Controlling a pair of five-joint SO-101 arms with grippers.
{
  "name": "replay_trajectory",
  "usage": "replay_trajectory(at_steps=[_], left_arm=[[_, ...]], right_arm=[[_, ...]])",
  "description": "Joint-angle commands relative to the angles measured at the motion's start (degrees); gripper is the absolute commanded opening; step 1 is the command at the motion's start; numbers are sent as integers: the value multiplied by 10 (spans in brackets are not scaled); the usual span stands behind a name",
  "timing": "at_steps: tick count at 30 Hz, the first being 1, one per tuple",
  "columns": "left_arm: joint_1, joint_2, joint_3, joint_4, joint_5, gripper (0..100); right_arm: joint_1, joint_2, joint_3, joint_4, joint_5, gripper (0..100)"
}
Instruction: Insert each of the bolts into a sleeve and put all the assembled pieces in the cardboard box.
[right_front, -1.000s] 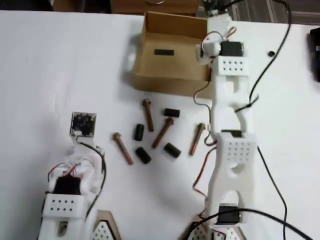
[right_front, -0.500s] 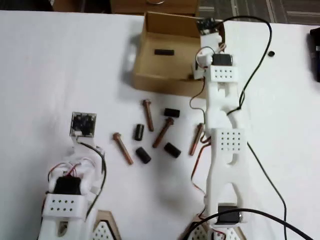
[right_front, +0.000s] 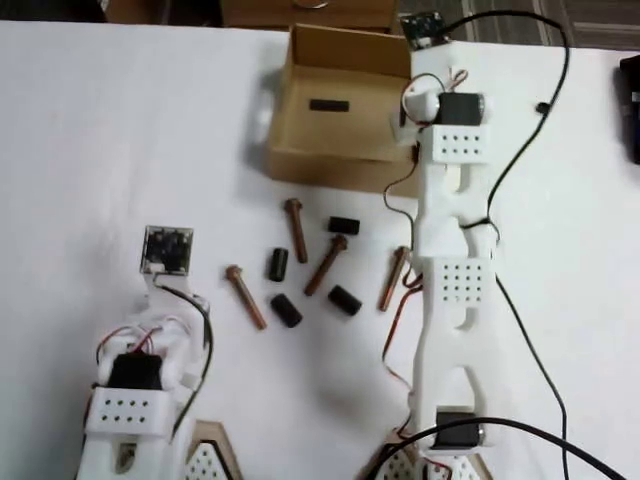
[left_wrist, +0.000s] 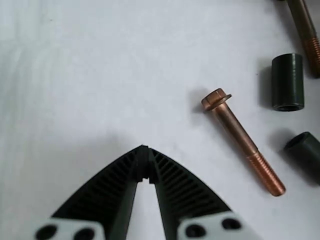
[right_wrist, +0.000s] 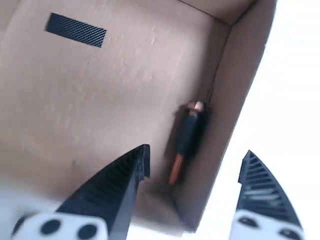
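Cardboard box (right_front: 330, 165) holds one sleeved bolt (right_wrist: 187, 134) against its right wall. The right gripper (right_wrist: 196, 152), fingers spread and empty, has shifted farther back over it, so release appears complete. Four bolts (right_front: 294, 228) and four sleeves (right_front: 278, 264) await assembly; the left gripper (left_wrist: 144, 148) has its fingers pressed together.

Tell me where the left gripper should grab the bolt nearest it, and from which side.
Probably best to take the bolt by its smooth shank, coming straight down with jaws across it. It lies flat on the table, and a sleeve sits near its threaded tip. The left gripper, now shut, must open first.
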Motion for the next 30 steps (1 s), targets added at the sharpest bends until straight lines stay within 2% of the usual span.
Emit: replay_trajectory(at_steps=[1,5,8,14,19,30], left_arm=[[0,-7,-2,-10,-1,20],[0,-7,-2,-10,-1,20],[-2,-7,-2,-11,0,20],[-4,-7,-2,-11,0,20],[-4,-7,-2,-11,0,20],[-4,-7,-2,-11,0,20]], right_arm=[[3,-66,-19,65,2,276],[-1,-168,14,65,2,276],[-23,-262,102,65,3,276],[-69,-478,519,64,10,276],[-130,-596,794,63,129,276],[-196,-633,983,63,229,276]])
